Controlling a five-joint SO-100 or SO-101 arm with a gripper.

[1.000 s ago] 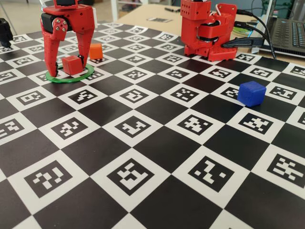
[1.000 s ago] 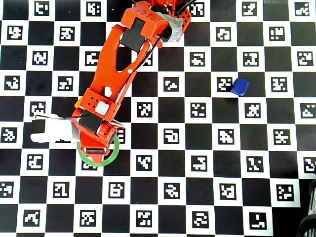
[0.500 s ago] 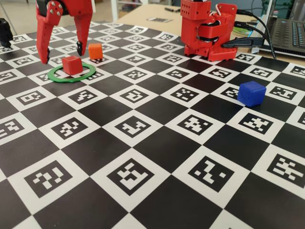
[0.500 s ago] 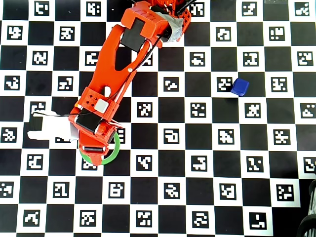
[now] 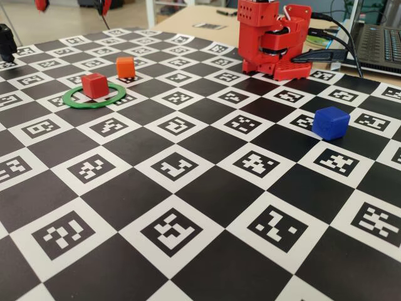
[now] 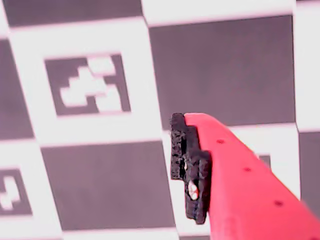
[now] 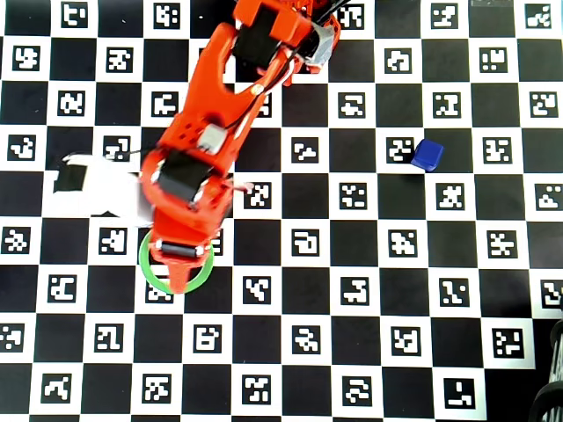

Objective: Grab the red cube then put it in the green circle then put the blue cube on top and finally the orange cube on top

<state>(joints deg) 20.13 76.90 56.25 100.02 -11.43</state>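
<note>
While my end effector [image 5: 70, 5] hangs high above the surface [image 5: 207, 188], only the two red fingertips [image 5: 41, 4] show at the top edge of the fixed view, set well apart from each other and holding nothing. Below them and slightly to the right in that view, the red cube [image 5: 94, 85] sits inside the green circle [image 5: 94, 96], resting on the checkered surface within the ring's open centre. The orange cube [image 5: 126, 67] stands just beyond the ring, farther back and to the right of the red cube, apart from both. The blue cube [image 5: 331, 122] lies far off to the right of my end effector, well apart from the other pieces, mostly on a black square, overlapping the edge of a marker square.

From overhead, my arm [image 7: 211, 132] reaches down the picture and covers the red cube; part of the green circle [image 7: 154, 272] peeks out below it. In the wrist view I see one red finger [image 6: 250, 185] with its black pad [image 6: 187, 165] over the marker squares.
</note>
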